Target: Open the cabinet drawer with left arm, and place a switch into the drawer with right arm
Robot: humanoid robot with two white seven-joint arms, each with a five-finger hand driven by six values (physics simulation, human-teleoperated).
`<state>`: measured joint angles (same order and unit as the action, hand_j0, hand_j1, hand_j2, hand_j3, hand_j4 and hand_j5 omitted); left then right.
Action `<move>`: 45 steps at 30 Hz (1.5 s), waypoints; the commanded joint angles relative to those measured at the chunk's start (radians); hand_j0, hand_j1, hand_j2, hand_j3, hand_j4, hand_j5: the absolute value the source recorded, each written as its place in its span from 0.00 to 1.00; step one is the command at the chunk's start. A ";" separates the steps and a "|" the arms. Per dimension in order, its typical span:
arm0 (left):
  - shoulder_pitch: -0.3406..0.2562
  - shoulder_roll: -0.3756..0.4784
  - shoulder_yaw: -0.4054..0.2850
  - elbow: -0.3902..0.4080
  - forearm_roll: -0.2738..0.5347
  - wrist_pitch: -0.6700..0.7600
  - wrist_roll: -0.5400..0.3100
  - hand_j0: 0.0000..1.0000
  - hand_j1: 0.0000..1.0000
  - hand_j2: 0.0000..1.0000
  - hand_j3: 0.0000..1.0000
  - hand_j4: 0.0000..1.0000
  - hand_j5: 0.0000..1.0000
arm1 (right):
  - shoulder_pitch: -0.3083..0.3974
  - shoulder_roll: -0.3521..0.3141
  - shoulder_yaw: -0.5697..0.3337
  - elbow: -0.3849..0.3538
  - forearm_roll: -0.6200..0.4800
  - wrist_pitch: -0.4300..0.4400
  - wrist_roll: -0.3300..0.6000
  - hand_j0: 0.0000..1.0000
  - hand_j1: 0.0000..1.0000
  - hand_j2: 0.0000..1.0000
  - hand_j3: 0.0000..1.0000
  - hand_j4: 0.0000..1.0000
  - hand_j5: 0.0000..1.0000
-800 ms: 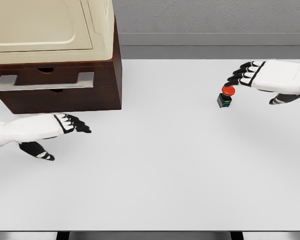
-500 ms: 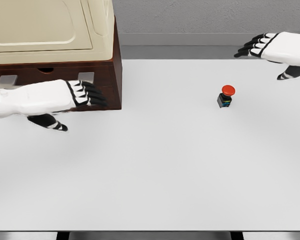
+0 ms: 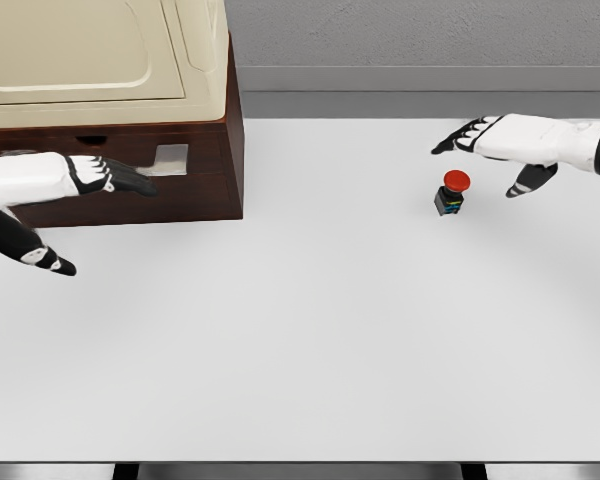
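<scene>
left hand [image 3: 75,178] flat, empty, at metal drawer handle [image 3: 172,160] | right hand [image 3: 495,138] spread, empty | red-domed switch [image 3: 450,192]

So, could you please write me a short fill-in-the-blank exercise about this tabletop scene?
1. The switch has a ____ button on top.
2. The left hand is at the drawer's ____.
3. The switch stands on the white ____.
4. The right hand holds ____.

Missing words: red; handle; table; nothing
</scene>
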<state>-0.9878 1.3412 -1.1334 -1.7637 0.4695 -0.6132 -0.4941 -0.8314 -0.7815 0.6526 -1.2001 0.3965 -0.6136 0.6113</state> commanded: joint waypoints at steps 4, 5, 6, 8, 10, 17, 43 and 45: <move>0.000 0.087 -0.138 -0.002 0.348 0.002 -0.073 1.00 1.00 1.00 1.00 1.00 1.00 | 0.000 0.028 -0.005 0.051 -0.005 0.003 0.000 1.00 1.00 1.00 1.00 1.00 1.00; -0.012 0.093 -0.137 -0.002 0.362 0.002 -0.073 1.00 1.00 1.00 1.00 1.00 1.00 | 0.000 0.028 -0.005 0.056 -0.005 0.003 0.000 1.00 1.00 1.00 1.00 1.00 1.00; -0.017 0.096 -0.137 -0.002 0.370 0.002 -0.075 1.00 1.00 1.00 1.00 1.00 1.00 | 0.000 0.030 -0.002 0.068 -0.004 0.003 0.000 1.00 1.00 1.00 1.00 1.00 1.00; -0.040 0.096 -0.118 0.000 0.362 0.002 -0.117 1.00 1.00 1.00 1.00 1.00 1.00 | -0.003 0.039 0.032 0.083 -0.004 0.003 0.000 1.00 1.00 1.00 1.00 1.00 1.00; -0.061 0.095 -0.052 0.000 0.360 0.002 -0.117 1.00 1.00 1.00 1.00 1.00 1.00 | -0.006 0.050 0.036 0.093 -0.002 0.003 0.000 1.00 1.00 1.00 1.00 1.00 1.00; -0.101 0.015 -0.039 0.000 0.252 0.187 -0.117 1.00 1.00 1.00 1.00 1.00 1.00 | -0.011 0.064 0.047 0.111 0.004 0.003 0.000 1.00 1.00 1.00 1.00 1.00 1.00; -0.118 0.022 -0.039 0.001 0.147 0.477 -0.117 1.00 1.00 1.00 1.00 1.00 1.00 | -0.040 0.114 0.075 0.195 0.007 0.003 0.000 1.00 1.00 1.00 1.00 1.00 1.00; -0.118 0.016 -0.026 0.004 0.146 0.503 -0.117 1.00 1.00 1.00 1.00 1.00 1.00 | -0.040 0.114 0.075 0.195 0.007 0.003 0.000 1.00 1.00 1.00 1.00 1.00 1.00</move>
<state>-1.1060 1.3606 -1.1678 -1.7610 0.6121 -0.1322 -0.6111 -0.8713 -0.6665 0.7282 -1.0048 0.4088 -0.6135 0.6113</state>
